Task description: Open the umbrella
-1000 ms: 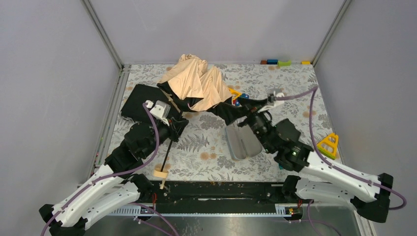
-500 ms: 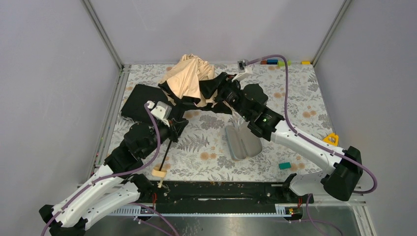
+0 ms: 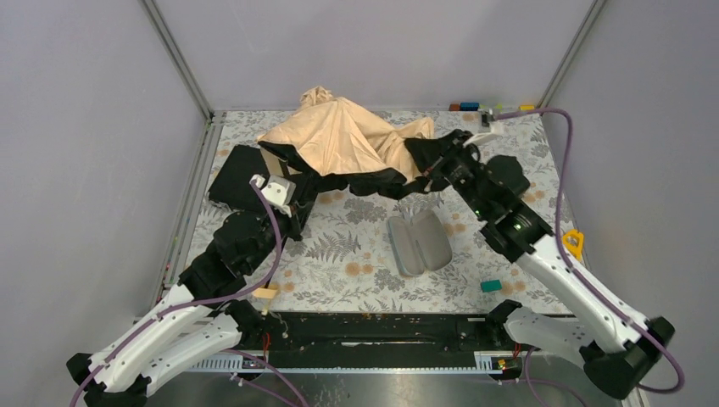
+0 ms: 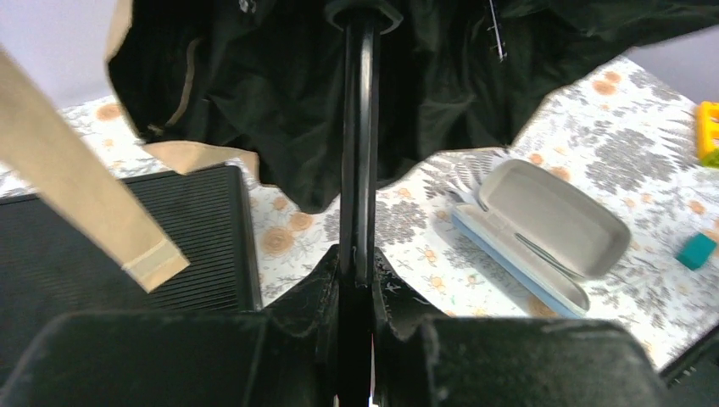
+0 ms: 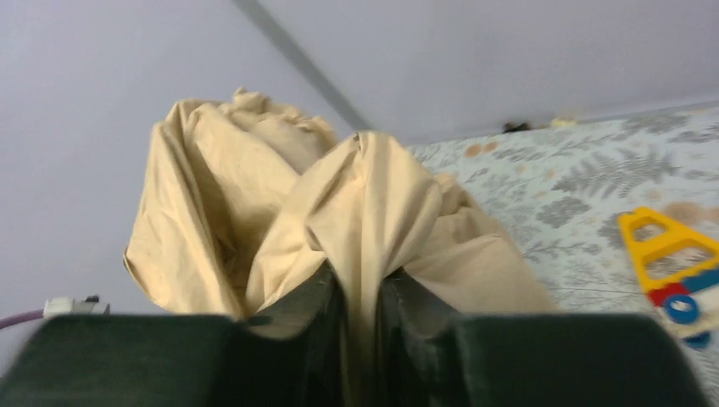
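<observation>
At the counter's [image 3: 356, 254] near left, the left fingers [image 4: 315, 284] stay clamped on the umbrella's [image 3: 339, 140] shaft [image 4: 358, 153]. Farther right, the right fingers [image 5: 407, 305], apart a second ago, now pinch the canopy [image 5: 365, 195], which has spread wider across the far side.

Grey case [image 3: 419, 244] open on floral cloth [image 3: 348, 254] — black case [image 3: 240, 178] far left, teal block [image 3: 489, 287] near right, yellow toy [image 3: 573, 243] at right edge, coloured blocks [image 3: 469, 106] along back edge.

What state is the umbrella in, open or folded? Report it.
Partly spread, not open: the umbrella sags, slack and creased. The left gripper clamps its shaft; the right gripper pinches its fabric.
</observation>
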Robot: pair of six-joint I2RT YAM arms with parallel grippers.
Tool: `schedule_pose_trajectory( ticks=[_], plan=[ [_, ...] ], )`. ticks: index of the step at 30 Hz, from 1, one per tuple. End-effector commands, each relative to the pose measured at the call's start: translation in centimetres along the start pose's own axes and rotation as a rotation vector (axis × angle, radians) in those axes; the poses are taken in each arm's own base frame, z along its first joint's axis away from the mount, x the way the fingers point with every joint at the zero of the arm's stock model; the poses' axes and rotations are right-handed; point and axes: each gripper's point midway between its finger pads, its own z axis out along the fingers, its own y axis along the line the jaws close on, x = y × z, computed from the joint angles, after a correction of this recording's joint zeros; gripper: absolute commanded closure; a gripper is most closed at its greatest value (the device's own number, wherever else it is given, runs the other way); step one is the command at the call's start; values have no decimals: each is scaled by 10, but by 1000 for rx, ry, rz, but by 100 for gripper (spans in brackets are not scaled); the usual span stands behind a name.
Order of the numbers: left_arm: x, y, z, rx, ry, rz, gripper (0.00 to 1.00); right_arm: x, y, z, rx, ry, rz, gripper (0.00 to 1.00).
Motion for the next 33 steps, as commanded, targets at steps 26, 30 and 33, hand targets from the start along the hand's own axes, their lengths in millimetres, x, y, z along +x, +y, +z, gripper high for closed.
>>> schedule_pose_trajectory(
  ticks=[26, 30, 33],
  plan=[
    [-52, 7, 6, -40, -153, -11, 100, 29, 75, 43, -176, 178, -159, 0],
    [-49, 5, 8, -25, -142, -9, 100, 47, 69, 81, -121, 228, -135, 0],
    [-47, 4, 10, -22, -134, -5, 100, 62, 69, 101, -121, 267, -123, 3]
  ],
)
